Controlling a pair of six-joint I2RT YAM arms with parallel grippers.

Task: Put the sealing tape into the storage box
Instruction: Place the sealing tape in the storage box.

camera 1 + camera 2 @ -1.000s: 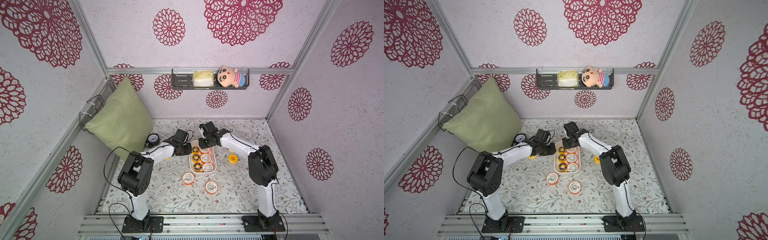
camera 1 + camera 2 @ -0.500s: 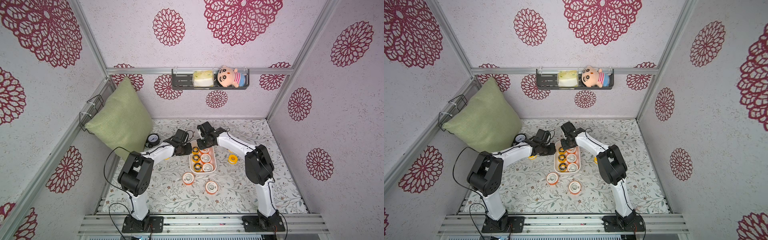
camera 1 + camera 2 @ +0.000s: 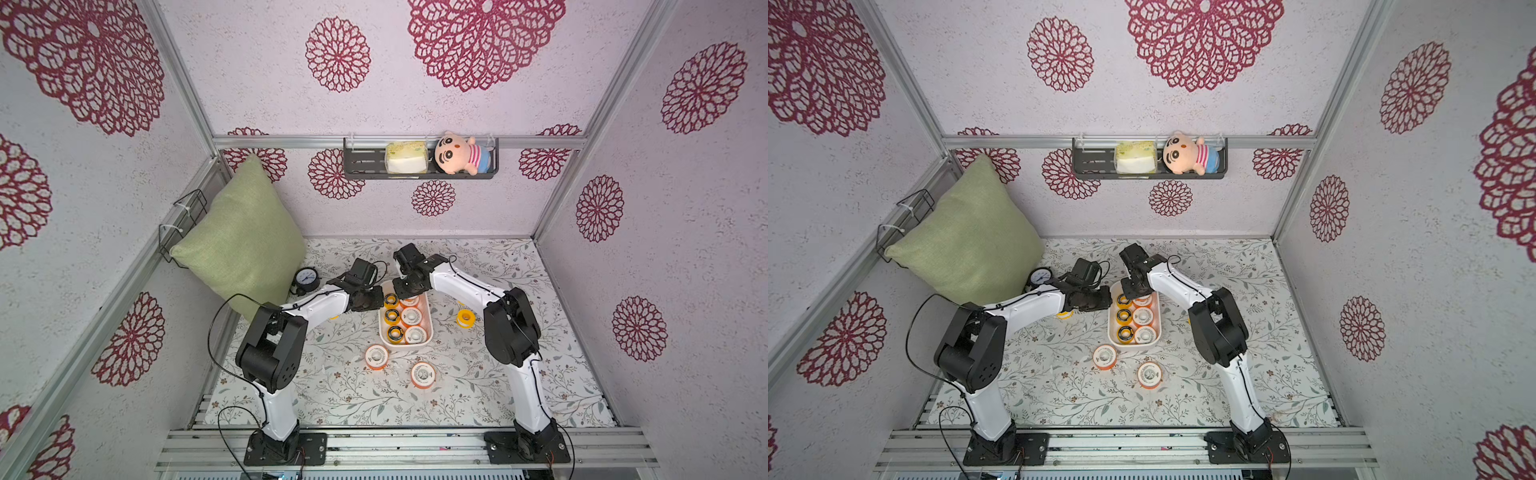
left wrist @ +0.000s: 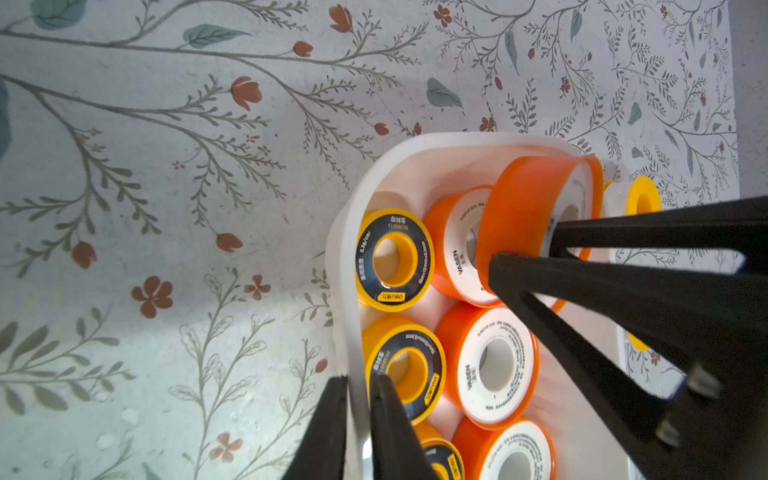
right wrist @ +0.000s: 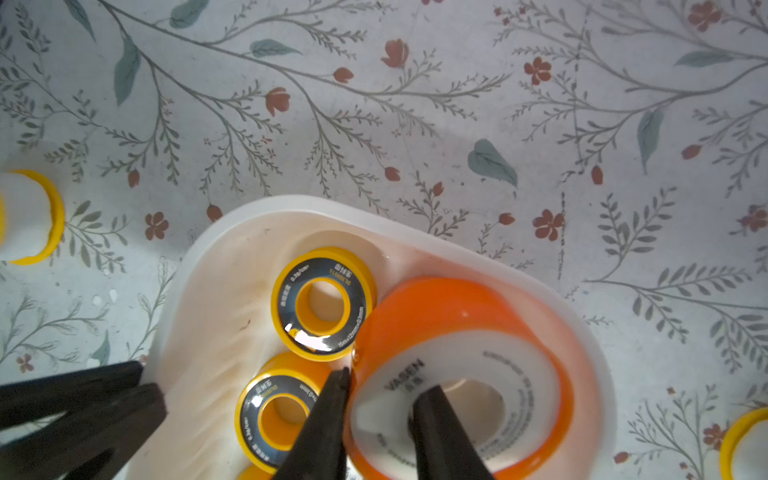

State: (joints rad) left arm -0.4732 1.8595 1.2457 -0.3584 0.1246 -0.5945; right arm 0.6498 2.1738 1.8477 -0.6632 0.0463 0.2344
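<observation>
Floral cloth (image 3: 345,386) covers the table, and the storage box (image 4: 343,266) sits at its middle. The sealing tape that matters now is the orange spool (image 5: 457,316) in the right gripper (image 5: 386,382). One finger is down its core and the other is outside the rim, pinching the spool's wall. It hangs tilted inside the far end of the box, and I cannot tell whether it touches the floor.

What worries me is that this end looks crowded (a neighbour lies right beside it). If I let go at this tilt, the spool may end up on edge against the wall or propped on that neighbour, then roll over the low rim. The finger in the core may also catch on withdrawal and drag the spool back up. The left gripper (image 4: 359,380) is pressed together on the box's long wall, steadying it. That plastic looks thin and glossy, so the pinch may slip and the box may skid.

The box holds three yellow black-faced spools (image 4: 405,370) along the pinched wall, with three orange white-faced spools (image 4: 494,365) beside them. On the cloth lie one loose orange spool (image 3: 377,356) and a second loose orange spool (image 3: 423,374), both near the box's near end. A yellow spool (image 3: 464,318) sits to the box's right, and a half-hidden yellow spool (image 3: 1064,314) lies under the left arm. The wall shelf (image 3: 365,164) holds a pale packet (image 3: 406,157) and a plush doll (image 3: 455,156).
</observation>
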